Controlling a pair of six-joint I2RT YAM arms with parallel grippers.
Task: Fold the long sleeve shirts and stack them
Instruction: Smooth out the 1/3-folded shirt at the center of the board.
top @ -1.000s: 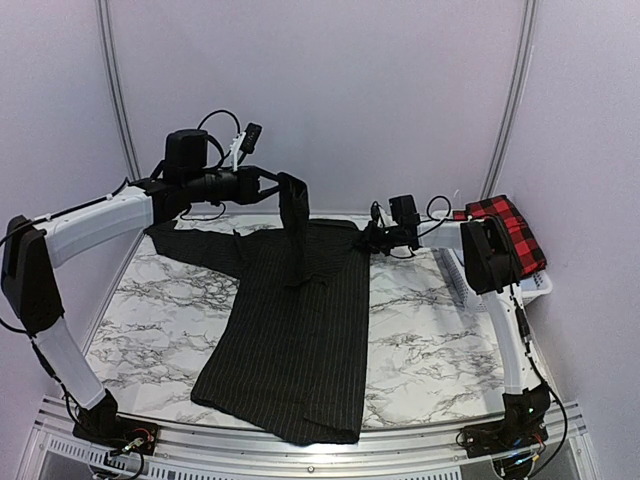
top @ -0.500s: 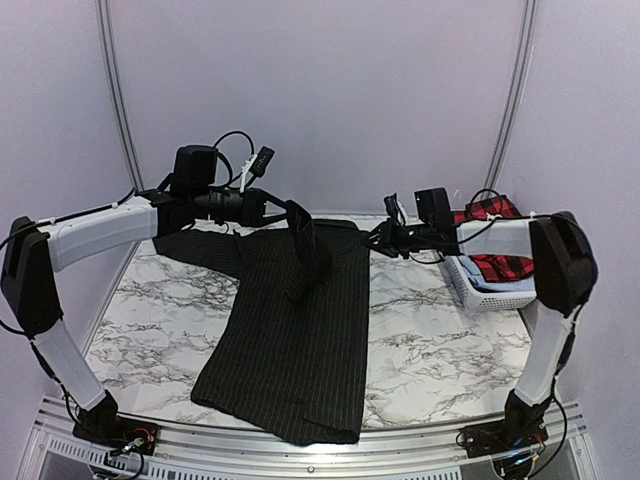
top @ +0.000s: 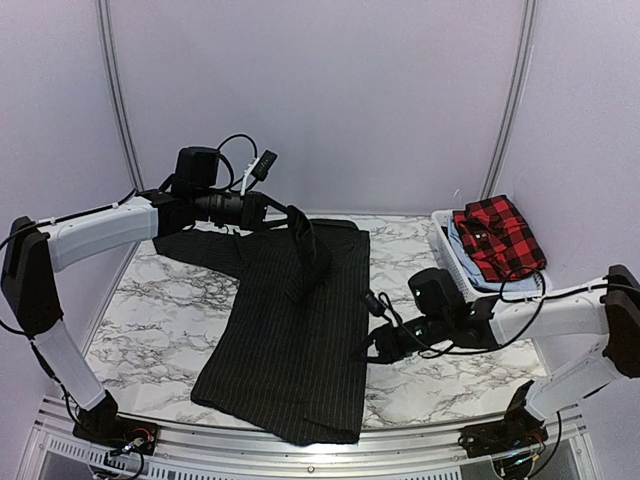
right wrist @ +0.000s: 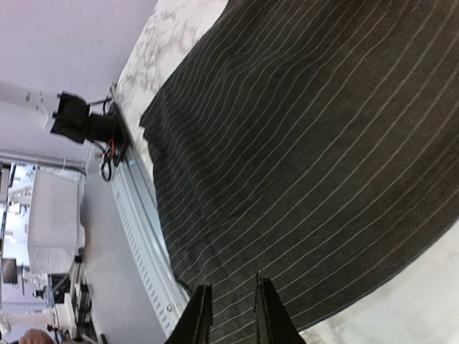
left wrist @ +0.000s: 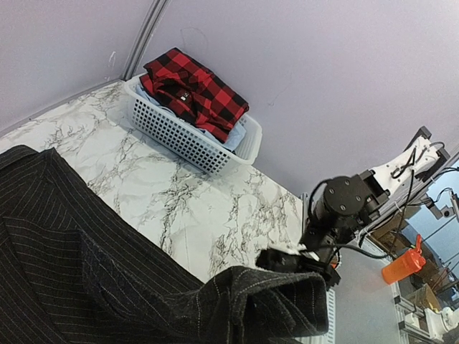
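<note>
Black pinstriped shirt (top: pixel 290 340) lies spread on the surface (top: pixel 160 300) — probably soft, light, limp. Left claw (top: pixel 281 212) pinches its sleeve (top: pixel 300 250) aloft, far side; right claw (right wrist: pixel 231 287), narrowly parted, hovers at the right edge — the best hold.

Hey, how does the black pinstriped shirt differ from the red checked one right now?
The black pinstriped shirt lies spread out on the table; the red checked shirt sits folded on top of the white basket. The left gripper holds part of the black pinstriped shirt, likely a sleeve, up off the table; nothing touches the red checked shirt. Both are patterned cloth shirts.
</note>
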